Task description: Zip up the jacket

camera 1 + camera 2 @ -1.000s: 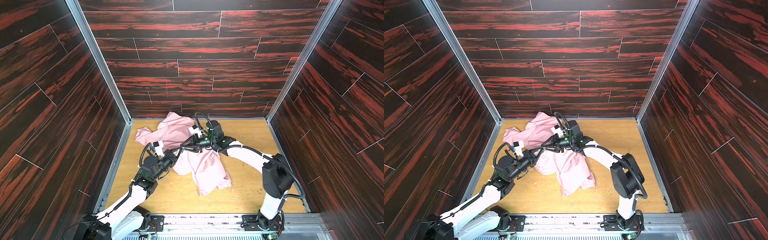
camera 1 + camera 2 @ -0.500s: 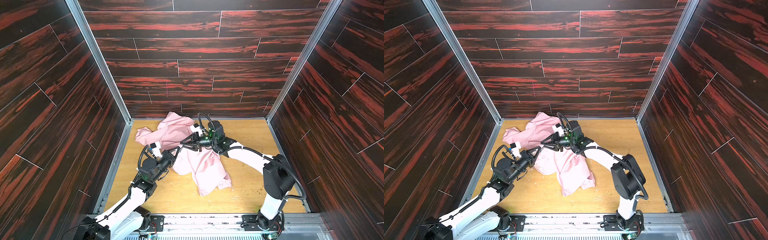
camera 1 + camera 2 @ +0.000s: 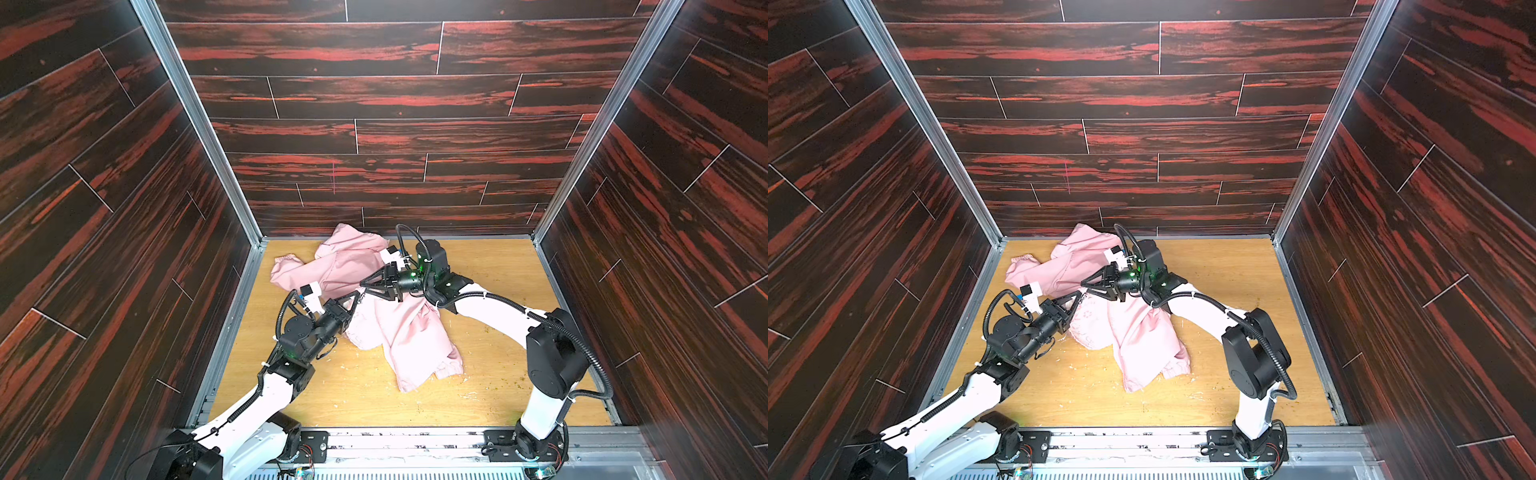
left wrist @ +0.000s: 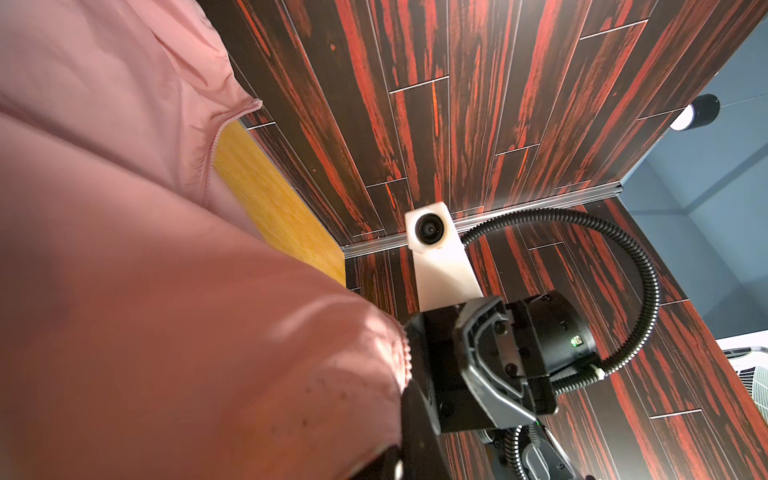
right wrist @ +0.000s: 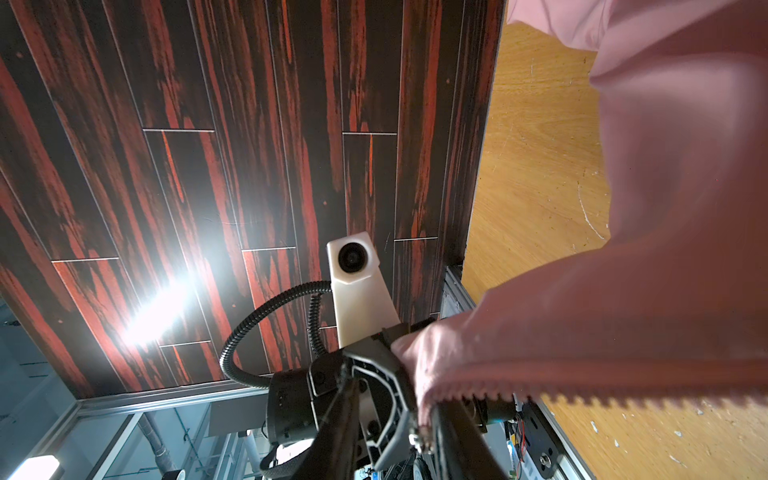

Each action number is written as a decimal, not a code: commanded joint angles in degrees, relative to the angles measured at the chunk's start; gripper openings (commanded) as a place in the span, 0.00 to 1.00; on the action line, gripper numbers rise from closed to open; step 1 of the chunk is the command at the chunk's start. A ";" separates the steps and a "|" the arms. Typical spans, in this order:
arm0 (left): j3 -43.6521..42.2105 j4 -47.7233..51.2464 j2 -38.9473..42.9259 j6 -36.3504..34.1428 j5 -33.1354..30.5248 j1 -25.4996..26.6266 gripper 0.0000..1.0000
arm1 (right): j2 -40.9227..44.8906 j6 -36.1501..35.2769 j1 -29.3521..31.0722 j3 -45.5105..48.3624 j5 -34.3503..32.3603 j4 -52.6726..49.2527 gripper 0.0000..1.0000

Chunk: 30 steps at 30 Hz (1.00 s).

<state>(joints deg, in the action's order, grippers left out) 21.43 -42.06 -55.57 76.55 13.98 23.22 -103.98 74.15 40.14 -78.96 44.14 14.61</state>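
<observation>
One light pink jacket (image 3: 407, 332) (image 3: 1133, 332) lies crumpled on a wooden table (image 3: 478, 386) (image 3: 1059, 395), spreading from the table's centre toward 11 o'clock in both top views. It is unzipped: a patch of paler printed lining (image 3: 1088, 320) shows at its near edge. Two gathered cuffs are visible, one cuff (image 3: 286, 262) at 10 o'clock and the other cuff (image 3: 449, 368) at 5 o'clock. Two grippers meet at the garment's middle, almost tip to tip. The left gripper (image 3: 356, 294) (image 3: 1079, 293) points toward 2 o'clock, its jaws pressed together on a fold of the jacket's edge; in the left wrist view, pink cloth (image 4: 166, 332) drapes across most of the picture. The right gripper (image 3: 362, 285) (image 3: 1083, 284) points toward 9 o'clock with its jaws only narrowly apart. In the right wrist view a row of zipper teeth (image 5: 540, 401) runs along the fabric (image 5: 665, 249) toward that narrow gap, but whether the jaws actually pinch it cannot be told. Two white-and-black arms reach in, the left from 7 o'clock and the right from 5 o'clock, arching round past 3 o'clock. Dark red wood-patterned walls (image 3: 374, 104) stand on three sides of the table like an open box, holding the one jacket and the two arms. Small pale flecks dot the bare wood.
</observation>
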 commanded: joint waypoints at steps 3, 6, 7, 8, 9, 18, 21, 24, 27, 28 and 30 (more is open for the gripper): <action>1.42 -2.74 -0.15 0.26 0.96 0.12 0.00 | -2.79 0.91 0.60 -2.33 0.19 1.30 0.28; 1.55 -2.85 -0.32 0.26 0.89 0.10 0.00 | -3.06 0.91 0.81 -2.43 0.23 1.30 0.26; 1.60 -2.88 -0.33 0.26 0.92 0.09 0.00 | -3.16 0.92 0.82 -2.51 0.21 1.33 0.25; 1.68 -2.90 -0.33 0.26 0.95 0.08 0.00 | -3.36 0.91 0.97 -2.52 0.28 1.30 0.25; 1.68 -2.94 -0.33 0.26 0.99 0.13 0.00 | -3.50 0.93 1.04 -2.54 0.29 1.32 0.25; 1.42 -2.88 0.00 0.34 0.92 0.15 0.00 | -3.33 0.82 1.00 -1.99 -0.17 0.69 0.01; 0.92 -2.04 0.66 0.48 0.46 0.16 0.19 | -2.82 0.02 0.77 -2.17 -0.54 -0.78 0.00; -0.15 -1.67 1.79 0.86 -0.79 0.11 0.58 | -2.23 -0.77 0.57 -2.34 -0.54 -2.03 0.00; -0.42 -1.17 2.31 1.17 -1.89 0.09 0.77 | -1.62 -1.36 0.55 -2.29 -0.46 -2.76 0.00; -0.42 -1.31 2.22 1.38 -2.06 0.13 0.79 | -1.48 -1.35 0.55 -2.25 -0.39 -2.81 0.00; -0.28 -1.93 1.39 2.03 -2.25 0.19 0.82 | -1.13 -1.44 0.55 -2.17 -0.22 -2.75 0.00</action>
<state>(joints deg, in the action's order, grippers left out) 21.43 -42.92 -54.37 77.78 13.02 23.38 -105.82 73.45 40.75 -79.77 43.81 12.58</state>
